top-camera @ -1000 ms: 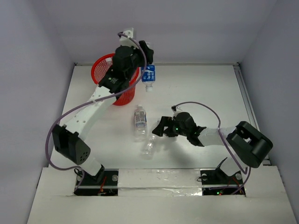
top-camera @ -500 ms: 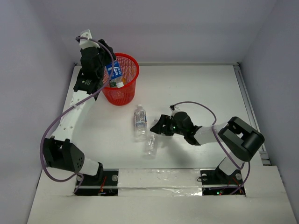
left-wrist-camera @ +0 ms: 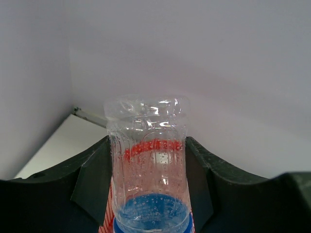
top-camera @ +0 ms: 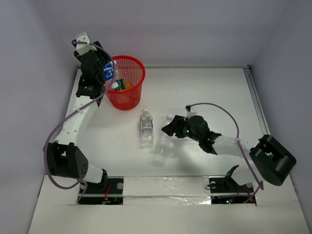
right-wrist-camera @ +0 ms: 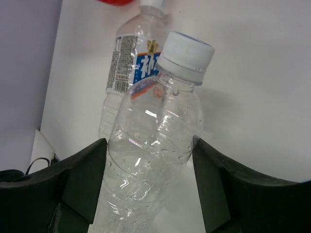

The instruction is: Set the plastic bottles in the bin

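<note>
The red mesh bin (top-camera: 131, 97) stands at the back left, with a green-labelled bottle (top-camera: 118, 86) and others inside. My left gripper (top-camera: 104, 73) hangs over the bin's left rim, shut on a blue-labelled bottle (top-camera: 109, 71). In the left wrist view that bottle (left-wrist-camera: 146, 160) points base-first away from me between the fingers of the left gripper (left-wrist-camera: 147, 143). Mid-table, my right gripper (top-camera: 171, 128) is shut on an unlabelled clear bottle (top-camera: 162, 142) with its white cap (right-wrist-camera: 187, 51) raised. A second blue-labelled bottle (top-camera: 146, 127) lies beside it on the table.
White walls close in the table (top-camera: 209, 92) at the back and both sides. The right arm's cable (top-camera: 219, 111) loops above the tabletop. The lying bottle (right-wrist-camera: 127, 73) sits just past the held one, close to the right gripper (right-wrist-camera: 149, 143).
The left arm has swung left with its bottle, from the bin's right side to over its left rim. The right gripper has closed on the unlabelled bottle and tipped its cap end up.
</note>
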`<state>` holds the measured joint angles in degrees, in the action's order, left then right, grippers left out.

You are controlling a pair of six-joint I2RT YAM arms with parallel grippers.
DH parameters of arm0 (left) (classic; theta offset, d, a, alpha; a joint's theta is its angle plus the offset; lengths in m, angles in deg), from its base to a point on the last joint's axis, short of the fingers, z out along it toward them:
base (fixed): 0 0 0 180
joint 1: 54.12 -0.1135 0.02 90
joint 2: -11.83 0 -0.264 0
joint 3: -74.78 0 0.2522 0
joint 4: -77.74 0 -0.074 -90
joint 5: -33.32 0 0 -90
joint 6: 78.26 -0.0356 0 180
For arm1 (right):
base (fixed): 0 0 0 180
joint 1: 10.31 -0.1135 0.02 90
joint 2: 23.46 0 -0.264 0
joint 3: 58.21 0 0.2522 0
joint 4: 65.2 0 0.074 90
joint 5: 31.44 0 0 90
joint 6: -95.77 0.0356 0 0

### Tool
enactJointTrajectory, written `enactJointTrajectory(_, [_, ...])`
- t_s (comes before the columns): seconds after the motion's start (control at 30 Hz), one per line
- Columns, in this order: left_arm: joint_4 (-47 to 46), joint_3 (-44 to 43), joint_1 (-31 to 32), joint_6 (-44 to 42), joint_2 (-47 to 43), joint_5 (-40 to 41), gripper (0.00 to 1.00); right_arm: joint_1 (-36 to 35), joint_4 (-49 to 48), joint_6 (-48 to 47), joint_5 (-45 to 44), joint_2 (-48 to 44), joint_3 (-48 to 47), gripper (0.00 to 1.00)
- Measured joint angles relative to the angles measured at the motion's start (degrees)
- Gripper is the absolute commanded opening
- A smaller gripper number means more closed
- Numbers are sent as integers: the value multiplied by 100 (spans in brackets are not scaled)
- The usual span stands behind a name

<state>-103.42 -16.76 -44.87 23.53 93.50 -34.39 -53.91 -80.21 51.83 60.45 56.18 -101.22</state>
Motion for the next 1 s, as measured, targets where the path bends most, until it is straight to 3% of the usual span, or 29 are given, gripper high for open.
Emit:
enactJointTrajectory(0.57, [-1574,275,2,-1373,520,804,37,0,1200,-498,-748,-2151,4,66])
enactJointTrajectory(0.8, [-2592,474,289,-2194,964,1261,39,0,1561,-640,-901,-2741,-160,66])
enactJointTrajectory(0.9, [-3161,699,474,-2605,1067,1423,41,0,1620,-691,-966,-2833,-223,66])
enactJointTrajectory(1.0, [-3545,916,579,-2826,1156,1537,52,0,1727,-769,-1049,-2815,-348,66])
